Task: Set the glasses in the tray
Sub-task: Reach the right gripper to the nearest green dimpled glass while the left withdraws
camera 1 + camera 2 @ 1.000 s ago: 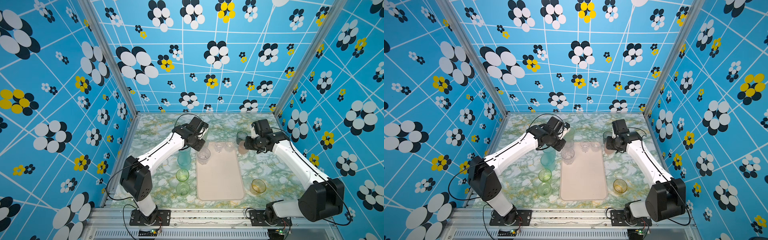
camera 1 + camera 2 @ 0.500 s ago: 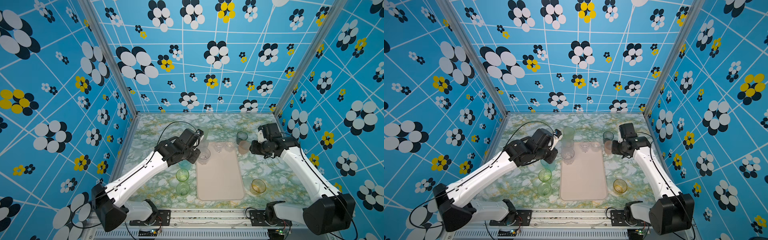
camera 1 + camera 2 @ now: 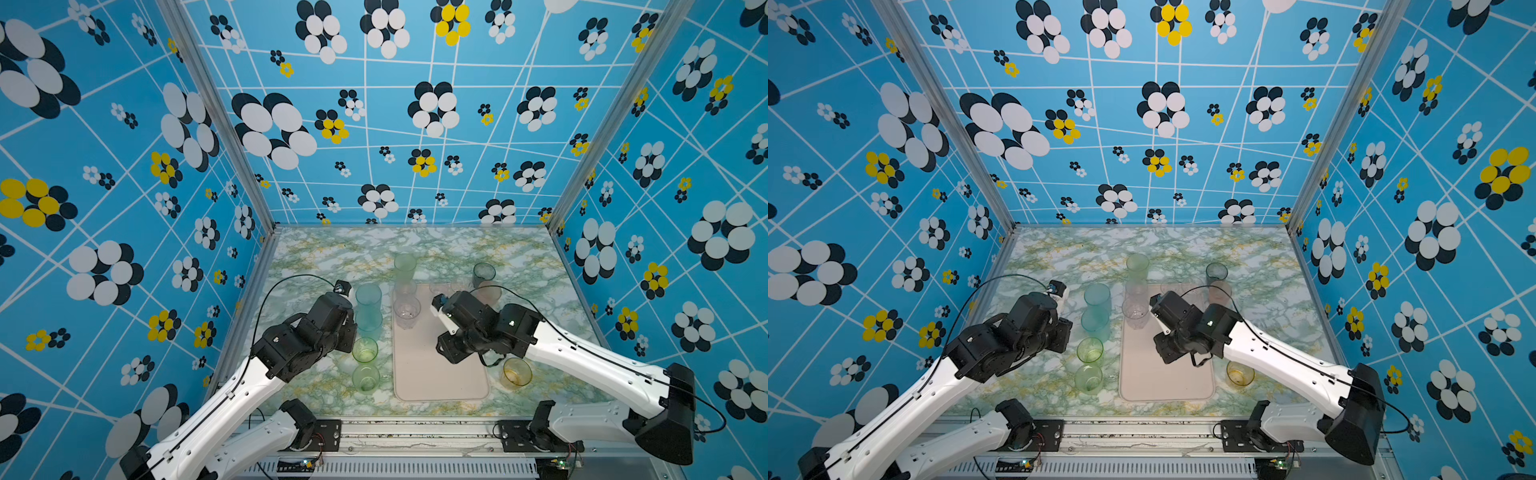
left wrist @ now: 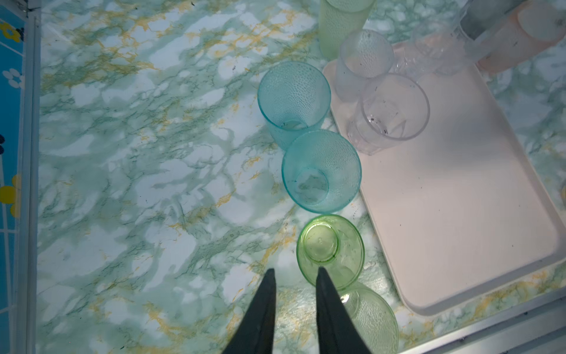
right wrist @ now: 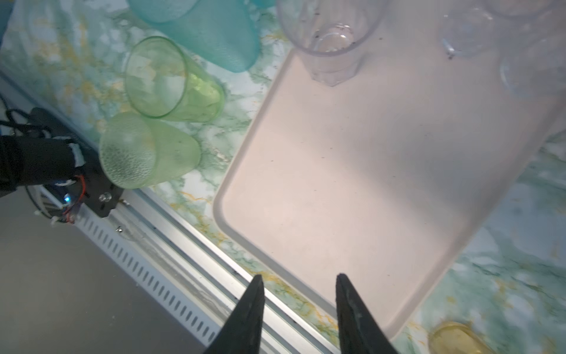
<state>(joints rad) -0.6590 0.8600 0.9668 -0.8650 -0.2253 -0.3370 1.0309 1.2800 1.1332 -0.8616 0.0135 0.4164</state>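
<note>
The cream-pink tray (image 3: 440, 374) lies lengthwise mid-table. Clear glasses (image 3: 407, 309) stand on its far end. Two teal glasses (image 4: 321, 171), a lime glass (image 4: 330, 248) and a pale green glass (image 4: 370, 315) line its left side. An amber glass (image 3: 515, 372) stands to its right, with pink (image 3: 488, 293) and smoky grey (image 3: 483, 272) glasses at the far right. My left gripper (image 4: 295, 271) is open and empty above the table, one finger over the lime glass's rim. My right gripper (image 5: 300, 277) hangs open and empty over the tray's near edge.
A tall pale green glass (image 3: 404, 266) stands behind the tray. Patterned walls close in the left, right and back sides. A metal rail (image 5: 190, 254) runs along the table's front edge.
Both arms have drawn back from the far end of the tray toward the front. The left now hangs by the green glasses, the right over the tray. No glass has moved.
</note>
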